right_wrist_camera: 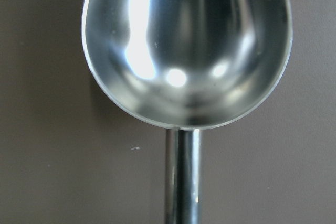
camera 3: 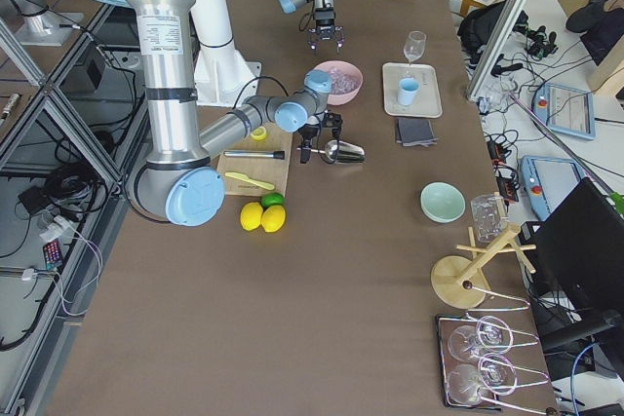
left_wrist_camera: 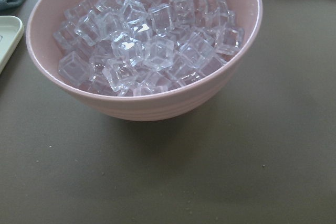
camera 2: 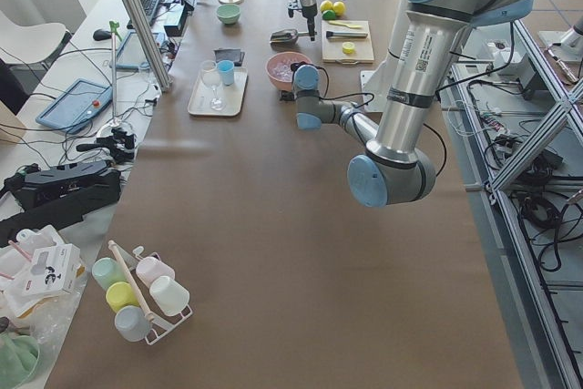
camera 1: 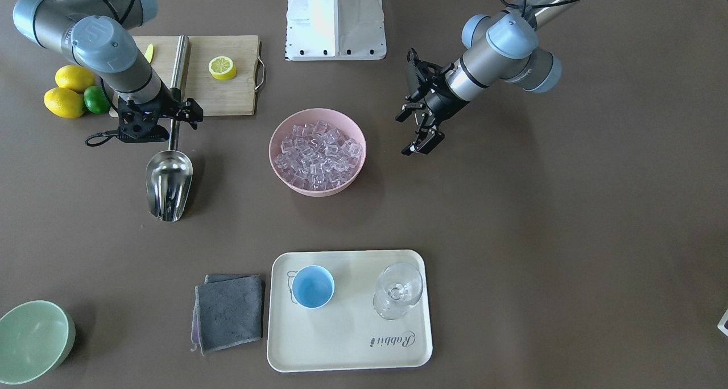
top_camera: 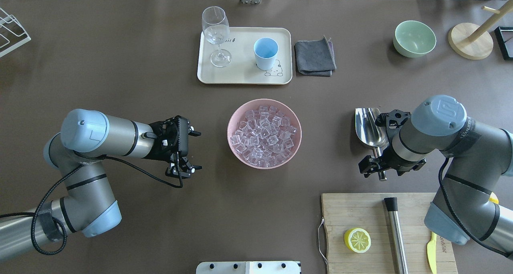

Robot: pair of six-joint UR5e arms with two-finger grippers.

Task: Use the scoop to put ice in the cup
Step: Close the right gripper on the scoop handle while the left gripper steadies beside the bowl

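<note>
The right gripper [camera 1: 170,116] is set astride the thin handle of the scoop [camera 1: 169,184], whose trough is laid on the table just ahead of it; the handle is not clamped; the ice [camera 1: 318,153] is heaped in a pink bowl [camera 1: 273,150] off to that gripper's left; the cup [camera 1: 313,286] is stood on a cream tray [camera 1: 352,332] well beyond the bowl; the left gripper [top_camera: 193,152] is held spread apart at the bowl's other side.
</note>
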